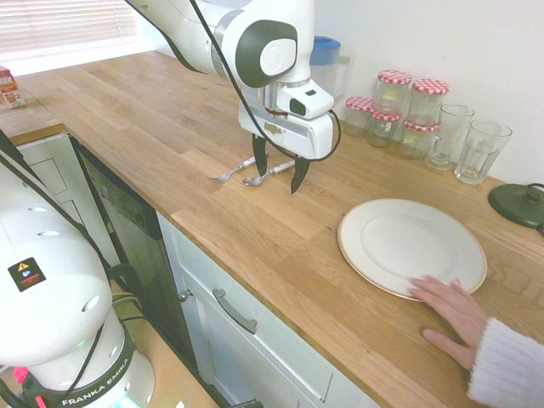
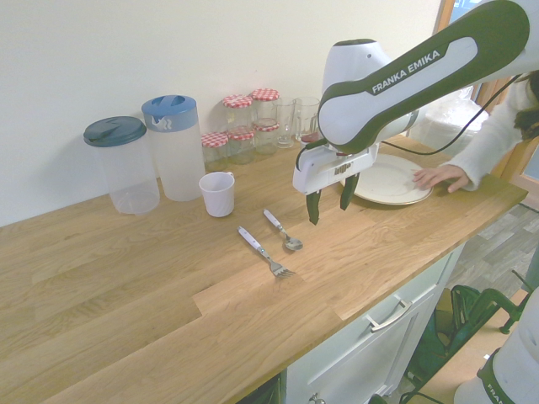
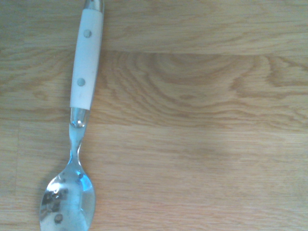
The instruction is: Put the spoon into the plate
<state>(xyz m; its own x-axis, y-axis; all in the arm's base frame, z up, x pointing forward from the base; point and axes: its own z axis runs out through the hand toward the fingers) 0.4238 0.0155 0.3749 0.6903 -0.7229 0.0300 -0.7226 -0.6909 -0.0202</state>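
The spoon (image 1: 267, 174) lies flat on the wooden worktop, with a shiny oval bowl (image 3: 68, 199) and a white riveted handle (image 3: 87, 60). My gripper (image 1: 279, 177) hangs open and empty a little above the worktop, just beside the spoon on the side toward the plate. From the other side the gripper (image 2: 330, 206) stands apart from the spoon (image 2: 284, 233). The plate (image 1: 399, 242), large, round and cream-white, rests further along the worktop and also shows behind the arm (image 2: 389, 178).
A fork (image 1: 231, 172) lies next to the spoon. A person's hand (image 1: 455, 308) rests on the plate's near rim. A white cup (image 2: 218, 194), two lidded jugs (image 2: 173, 145), jars (image 1: 399, 106) and glasses (image 1: 480, 151) line the wall.
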